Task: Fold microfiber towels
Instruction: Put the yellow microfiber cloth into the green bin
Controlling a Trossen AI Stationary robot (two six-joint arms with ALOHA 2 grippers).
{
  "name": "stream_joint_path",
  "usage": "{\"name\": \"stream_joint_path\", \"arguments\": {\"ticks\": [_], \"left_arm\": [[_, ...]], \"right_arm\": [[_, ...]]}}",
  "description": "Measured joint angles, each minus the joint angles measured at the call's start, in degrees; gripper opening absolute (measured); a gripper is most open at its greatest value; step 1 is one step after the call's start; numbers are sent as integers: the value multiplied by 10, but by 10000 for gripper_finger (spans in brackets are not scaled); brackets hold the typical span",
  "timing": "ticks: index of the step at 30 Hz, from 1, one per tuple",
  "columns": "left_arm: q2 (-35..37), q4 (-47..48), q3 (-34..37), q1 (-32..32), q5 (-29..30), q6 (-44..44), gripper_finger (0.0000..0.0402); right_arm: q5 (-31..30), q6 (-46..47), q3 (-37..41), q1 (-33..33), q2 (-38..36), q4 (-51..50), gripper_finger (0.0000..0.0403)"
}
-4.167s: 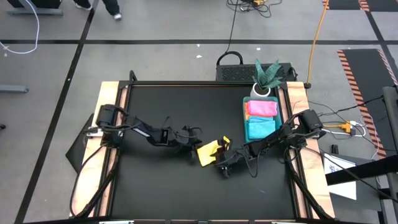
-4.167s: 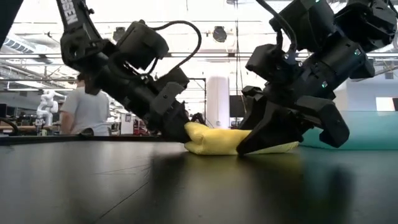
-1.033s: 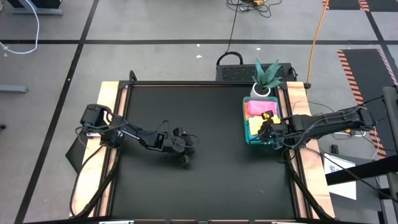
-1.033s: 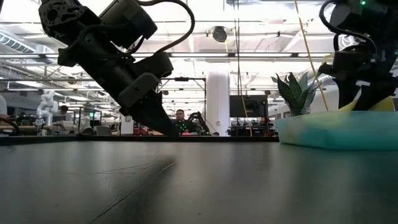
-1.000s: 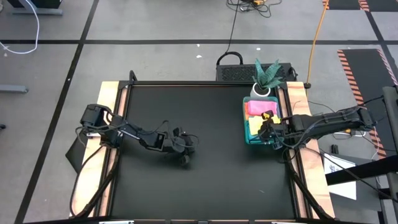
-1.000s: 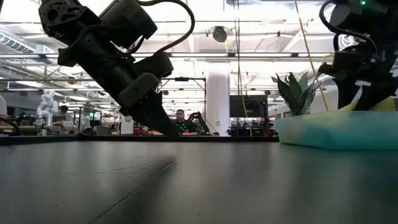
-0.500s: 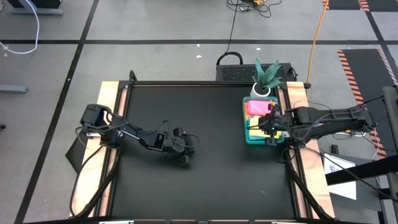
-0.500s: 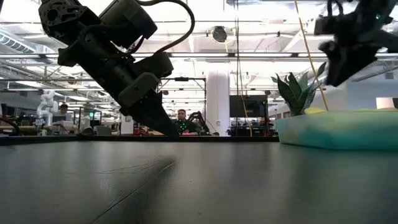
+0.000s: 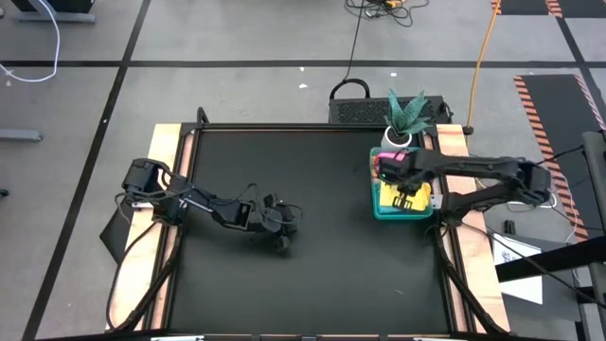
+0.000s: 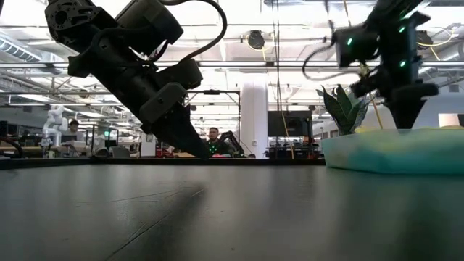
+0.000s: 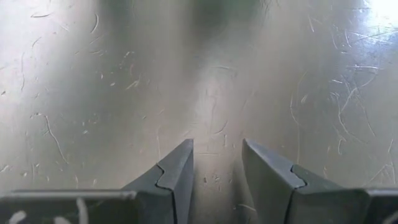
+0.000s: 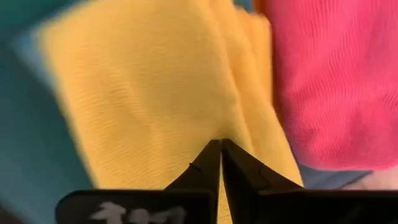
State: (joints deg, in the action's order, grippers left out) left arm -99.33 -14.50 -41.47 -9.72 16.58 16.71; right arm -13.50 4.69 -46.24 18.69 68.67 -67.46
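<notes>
Presently: green tray [image 9: 377, 210] at the table's right edge holds a folded yellow towel [image 12: 155, 106] beside a pink towel [image 12: 329, 81]. Right gripper [image 12: 221, 149] hangs above the yellow towel, fingers pressed together, grasping nothing. Left gripper [image 11: 214, 168] rests low over the bare black tabletop [image 9: 284, 161], fingers parted, empty.

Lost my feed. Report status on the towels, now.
Right hand shut, empty, over yellow towel in green tray. Pink towel beside it. Left hand open, idle over bare table. Nothing blocking.
</notes>
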Motion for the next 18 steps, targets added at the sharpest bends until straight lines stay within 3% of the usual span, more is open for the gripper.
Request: {"name": "stream_joint_path", "arguments": {"ticks": [5, 8, 11, 18], "left_arm": [[0, 0, 0, 0, 0, 0, 140], [0, 0, 0, 0, 0, 0, 140], [0, 0, 0, 0, 0, 0, 140], [0, -3, 0, 0, 0, -3, 140]], "right_arm": [[8, -7, 0, 61, 59, 8, 3], [56, -42, 0, 68, 75, 22, 1], [63, -60, -5, 60, 76, 6, 1], [28, 46, -57, 67, 52, -123, 1]]}}
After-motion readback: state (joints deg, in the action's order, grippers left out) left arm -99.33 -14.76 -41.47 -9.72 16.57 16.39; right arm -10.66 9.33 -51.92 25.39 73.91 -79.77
